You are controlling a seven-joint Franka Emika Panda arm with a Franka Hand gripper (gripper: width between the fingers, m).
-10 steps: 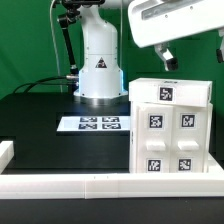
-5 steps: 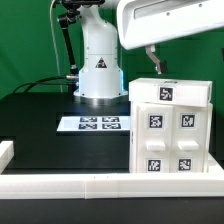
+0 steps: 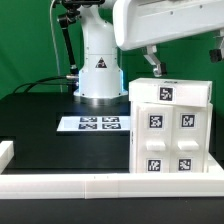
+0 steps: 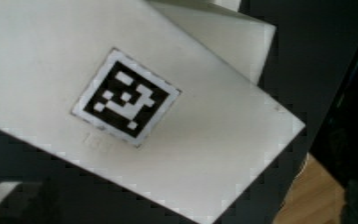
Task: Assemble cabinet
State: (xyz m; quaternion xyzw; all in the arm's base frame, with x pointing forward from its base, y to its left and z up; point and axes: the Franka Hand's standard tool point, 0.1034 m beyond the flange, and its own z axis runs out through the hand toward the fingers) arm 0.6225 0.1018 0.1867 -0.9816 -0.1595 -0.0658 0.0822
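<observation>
**Exterior view: arm poised above the cabinet**

Exterior view footage showed the cabinet [image 3: 170, 125] standing upright on the black table [image 3: 40, 110], toward that view's right, just behind the long low white rail [image 3: 110, 184] along the front edge. Its front face carried two square tags above and two small drawer blocks below, and a further tag sat on the front of the white block lying on its top. The marker board [image 3: 91, 124] lay flat on the table beside the cabinet, on the exterior view's left of it, in front of the robot's white base [image 3: 100, 65].

The arm's large white housing filled the upper right of the exterior view, directly over the cabinet. One dark finger [image 3: 154, 63] of the gripper [image 3: 156, 68] pointed down, its tip just above the rear edge of the cabinet's top; whether it touched the surface could not be told. The gripper's fingers were parted wide, and nothing was seen in its hold.

The wrist view looked closely onto a tilted white panel bearing one black-and-white tag [image 4: 128, 96], with dark table past the panel's edges.
</observation>
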